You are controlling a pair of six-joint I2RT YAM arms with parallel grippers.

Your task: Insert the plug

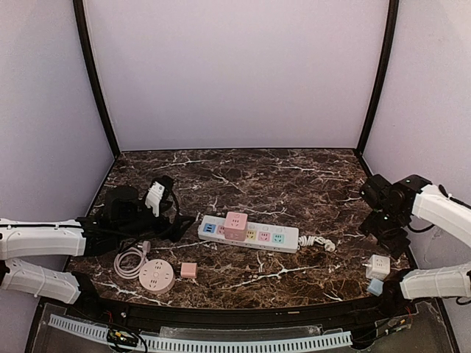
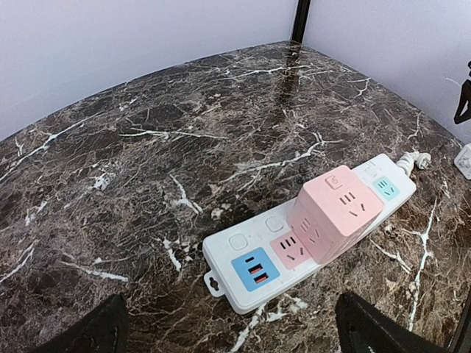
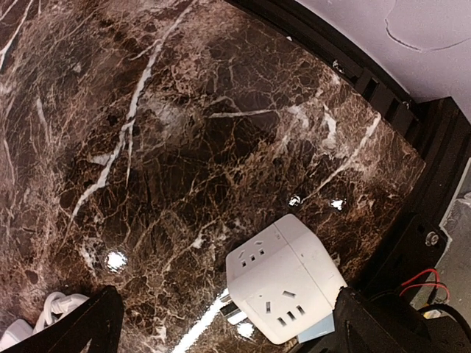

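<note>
A white power strip [image 1: 283,237] with coloured sockets lies mid-table, and a pink cube adapter [image 1: 235,225] sits in it. The left wrist view shows the strip [image 2: 237,241] and pink cube [image 2: 335,213] just ahead of my left gripper [image 2: 232,338], which is open and empty. In the top view the left gripper [image 1: 180,220] is left of the strip's end. A white cube plug [image 3: 283,278] lies on its side near the right front edge, metal prongs showing. My right gripper [image 3: 228,331] hangs open above it, not touching. From above, the plug [image 1: 377,267] lies below the right gripper [image 1: 386,234].
A round pink socket puck [image 1: 156,277] with a coiled white cable [image 1: 129,261] and a small pink cube [image 1: 188,270] lie at the front left. The strip's white cord [image 1: 318,241] trails right. A light blue block [image 1: 374,287] sits under the white plug by the table's black front edge.
</note>
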